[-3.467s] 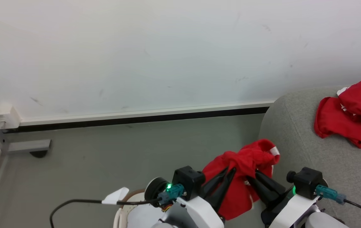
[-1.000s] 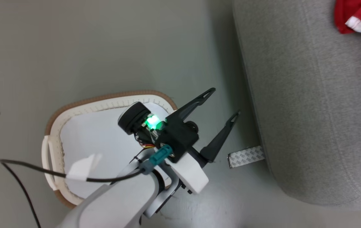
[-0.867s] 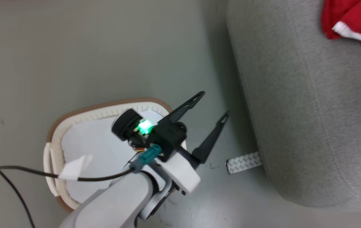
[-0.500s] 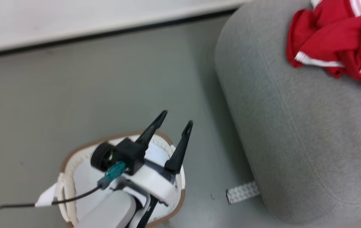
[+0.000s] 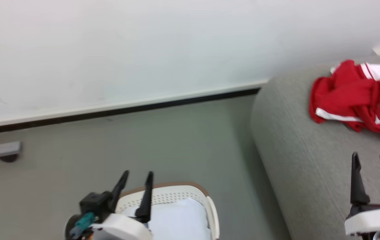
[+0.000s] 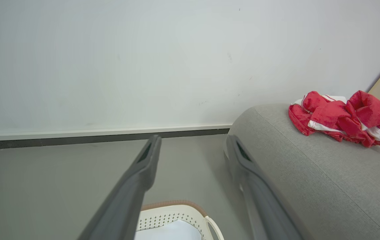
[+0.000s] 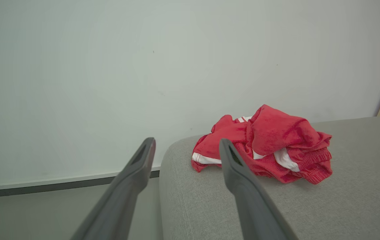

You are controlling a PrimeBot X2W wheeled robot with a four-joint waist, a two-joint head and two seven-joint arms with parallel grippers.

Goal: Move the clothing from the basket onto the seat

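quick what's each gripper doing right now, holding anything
Left gripper: open, holding nothing.
Right gripper: open, holding nothing.

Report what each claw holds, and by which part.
Nothing is held. The left claw and right claw are both open and empty; the clothing lies loose on the seat.

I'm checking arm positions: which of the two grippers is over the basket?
The left gripper, open and empty, is over the basket. The right gripper, also open, is over the grey seat instead.
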